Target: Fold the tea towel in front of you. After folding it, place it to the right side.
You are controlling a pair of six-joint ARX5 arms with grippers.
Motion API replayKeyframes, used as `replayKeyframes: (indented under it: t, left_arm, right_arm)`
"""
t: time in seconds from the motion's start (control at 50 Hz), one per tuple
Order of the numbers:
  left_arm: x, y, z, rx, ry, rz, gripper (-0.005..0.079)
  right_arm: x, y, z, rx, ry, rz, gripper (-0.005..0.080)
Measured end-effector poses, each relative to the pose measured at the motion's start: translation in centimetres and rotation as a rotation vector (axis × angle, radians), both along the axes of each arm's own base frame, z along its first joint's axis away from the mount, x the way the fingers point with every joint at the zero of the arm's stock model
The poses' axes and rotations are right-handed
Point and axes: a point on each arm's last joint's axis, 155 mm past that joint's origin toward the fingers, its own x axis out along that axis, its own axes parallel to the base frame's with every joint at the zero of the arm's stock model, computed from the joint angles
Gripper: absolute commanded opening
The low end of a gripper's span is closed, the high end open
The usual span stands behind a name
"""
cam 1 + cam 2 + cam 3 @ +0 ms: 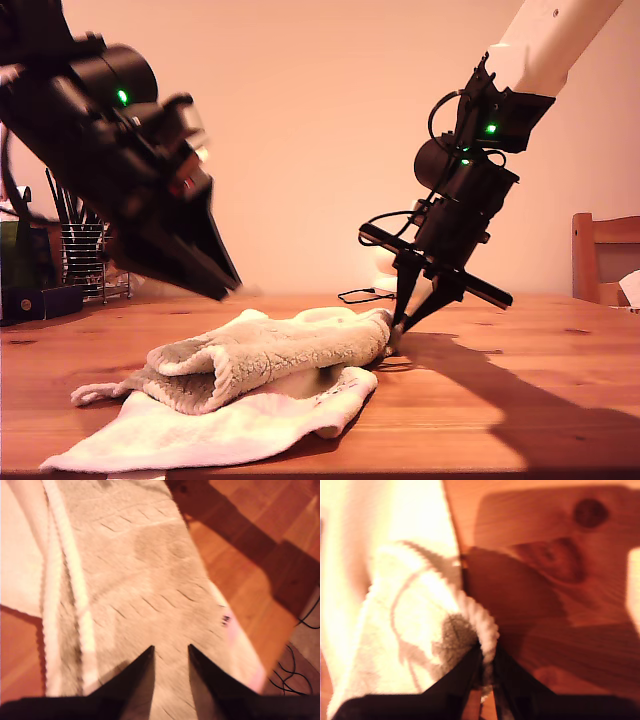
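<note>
Tea towel [250, 385] cloth sits pinched between the jaws of the second claw [487, 667]: the second wrist view shows the two black fingers drawn almost together on a rolled hem, with the pale terry bunching away from them. In the exterior view this same claw [402, 325] meets the towel's end toward the exterior view's right, its tips down at the counter [520, 400], so the arm on that side is taken as the second arm.

The first claw [170, 652] has nothing in it. Its fingers stand slightly apart, and the first wrist view looks past them onto a broad grey-beige panel of towel with a lighter border strip running beside it. Whether the tips touch the cloth cannot be told from that view. In the exterior view the large dark arm on the exterior view's left hangs above the towel with its tip clear of the cloth.

Outward from both claws, the towel lies crumpled and partly doubled over near the front of the counter, its long axis running roughly from the exterior view's left to its right. A pale layer spreads flat beneath, and a darker rolled layer rides on top.

Judging from this, the coming move turns on the held end. The bulk of the cloth lies away from the second claw toward the exterior view's left, under the first claw, which is nearer the loose part.
</note>
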Motion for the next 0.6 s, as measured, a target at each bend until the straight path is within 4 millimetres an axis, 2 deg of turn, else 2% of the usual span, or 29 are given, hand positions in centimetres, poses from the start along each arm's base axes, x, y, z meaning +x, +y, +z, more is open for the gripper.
replayKeyframes:
  t: [0.14,0.28,0.38,0.5,0.6]
  left_arm:
    - [1.1,-0.6,-2.9,0.005,0.008,-0.001,-0.0021]
    - [2.4,-1.0,-4.6,0.01,-0.023,0.002,-0.0023]
    - [2.7,-1.0,-5.2,0.019,-0.028,0.008,-0.0023]
    - [2.5,-1.0,-6.0,0.021,-0.011,0.005,-0.0023]
    - [2.5,-1.1,-6.2,0.015,-0.007,0.001,-0.0023]
  right_arm:
    - [0.2,0.2,2.0,0.015,-0.035,0.003,-0.0011]
    - [-0.1,0.6,3.8,0.04,-0.061,0.021,-0.0011]
    - [-0.5,1.2,4.1,0.04,-0.07,0.058,-0.0011]
    - [-1.1,2.5,4.4,0.05,-0.083,0.114,-0.0011]
    - [-2.0,4.0,5.6,0.072,-0.101,0.161,-0.0011]
